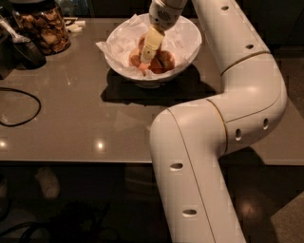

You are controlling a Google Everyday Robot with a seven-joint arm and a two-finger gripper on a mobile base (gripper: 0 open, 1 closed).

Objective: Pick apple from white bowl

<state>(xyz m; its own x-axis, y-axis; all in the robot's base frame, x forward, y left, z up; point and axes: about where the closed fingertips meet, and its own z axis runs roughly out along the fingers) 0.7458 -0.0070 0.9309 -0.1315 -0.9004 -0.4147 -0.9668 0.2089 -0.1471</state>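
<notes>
Reaching into white bowl (192, 45) on glossy table (71, 109) above dark floor (71, 204): gripper (144, 69), open or closed unclear.

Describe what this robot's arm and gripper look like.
The arm is glossy white: thick rounded tubes with bulbous joints, thin tan seam lines and small dark oval holes. No cables show. Its wrist end is grey and speckled. The gripper, down in the white bowl, is narrow and pale cream.
</notes>
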